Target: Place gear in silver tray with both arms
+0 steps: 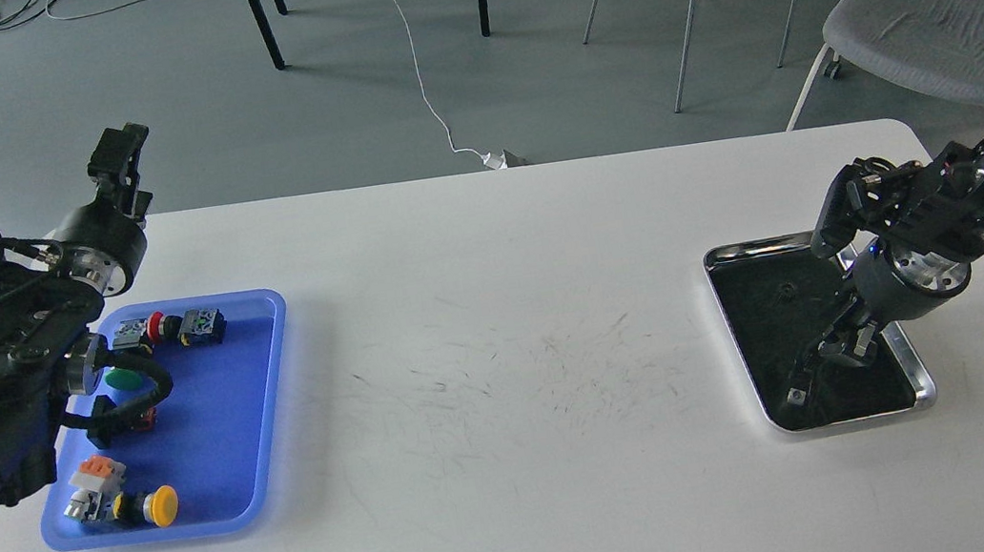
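The silver tray (920, 375) lies at the right of the white table, its dark bottom mirroring my arm. My right gripper (835, 351) points down into the tray's near right part, low over the bottom. It is dark and I cannot tell its fingers apart. A small pale speck (796, 395) shows on the tray bottom near the fingertips; I cannot tell whether it is a part or a reflection. No gear is clearly visible. My left gripper (119, 155) is raised above the table's far left edge, behind the blue tray, with nothing seen in it.
A blue plastic tray (266, 414) at the left holds several small parts: push buttons with red, green and yellow caps and small switch blocks. My left arm's cable loop hangs over its left side. Chairs and cables stand on the floor beyond the table.
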You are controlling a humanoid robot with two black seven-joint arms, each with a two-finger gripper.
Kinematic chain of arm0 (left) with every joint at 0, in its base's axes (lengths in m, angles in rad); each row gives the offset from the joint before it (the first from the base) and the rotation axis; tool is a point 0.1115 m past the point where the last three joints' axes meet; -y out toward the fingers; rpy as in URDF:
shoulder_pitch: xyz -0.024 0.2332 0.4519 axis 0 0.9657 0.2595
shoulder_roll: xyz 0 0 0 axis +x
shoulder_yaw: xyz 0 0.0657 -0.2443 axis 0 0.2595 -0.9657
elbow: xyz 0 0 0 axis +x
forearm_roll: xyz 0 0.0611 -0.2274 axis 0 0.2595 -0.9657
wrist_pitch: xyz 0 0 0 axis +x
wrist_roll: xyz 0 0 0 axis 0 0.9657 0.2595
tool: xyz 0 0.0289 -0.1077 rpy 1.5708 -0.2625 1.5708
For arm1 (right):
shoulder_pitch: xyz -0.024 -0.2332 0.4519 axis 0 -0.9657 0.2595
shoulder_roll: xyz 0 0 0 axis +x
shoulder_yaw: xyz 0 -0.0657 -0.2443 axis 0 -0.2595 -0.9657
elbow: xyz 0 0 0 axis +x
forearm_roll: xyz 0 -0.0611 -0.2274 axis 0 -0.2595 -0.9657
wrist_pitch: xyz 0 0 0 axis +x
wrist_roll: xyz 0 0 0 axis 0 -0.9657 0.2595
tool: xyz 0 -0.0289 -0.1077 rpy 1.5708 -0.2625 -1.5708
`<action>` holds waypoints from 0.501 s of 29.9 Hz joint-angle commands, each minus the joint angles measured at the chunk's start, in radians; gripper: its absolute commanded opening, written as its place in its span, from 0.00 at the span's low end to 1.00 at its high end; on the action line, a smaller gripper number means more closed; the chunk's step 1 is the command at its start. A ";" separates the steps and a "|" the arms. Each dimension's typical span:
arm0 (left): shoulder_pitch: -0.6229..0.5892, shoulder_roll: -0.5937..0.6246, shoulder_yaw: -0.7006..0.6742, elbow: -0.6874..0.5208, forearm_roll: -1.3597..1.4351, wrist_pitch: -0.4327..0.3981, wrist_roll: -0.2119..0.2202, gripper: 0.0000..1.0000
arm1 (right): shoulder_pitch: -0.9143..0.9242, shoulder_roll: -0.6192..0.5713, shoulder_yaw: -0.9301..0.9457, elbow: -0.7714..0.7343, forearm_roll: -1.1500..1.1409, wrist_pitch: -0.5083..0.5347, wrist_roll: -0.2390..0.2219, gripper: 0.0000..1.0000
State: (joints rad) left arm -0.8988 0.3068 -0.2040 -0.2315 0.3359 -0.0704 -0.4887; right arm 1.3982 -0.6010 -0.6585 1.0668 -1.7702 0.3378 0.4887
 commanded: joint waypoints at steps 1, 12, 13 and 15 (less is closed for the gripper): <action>0.003 0.000 0.000 0.000 0.002 -0.003 0.000 0.97 | -0.010 -0.010 0.089 -0.010 0.056 0.003 0.000 0.66; 0.026 0.044 -0.003 0.000 -0.001 -0.042 0.000 0.98 | -0.041 -0.118 0.318 -0.120 0.458 0.001 0.000 0.85; 0.026 0.046 -0.005 -0.002 -0.001 -0.045 0.000 0.98 | -0.042 -0.134 0.332 -0.120 0.492 0.001 0.000 0.85; 0.023 0.048 -0.003 -0.002 -0.001 -0.058 0.000 0.98 | -0.044 -0.164 0.358 -0.123 0.553 -0.003 0.000 0.85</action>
State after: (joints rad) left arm -0.8738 0.3497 -0.2079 -0.2321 0.3344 -0.1142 -0.4887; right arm 1.3570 -0.7213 -0.3408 0.9467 -1.3085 0.3387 0.4885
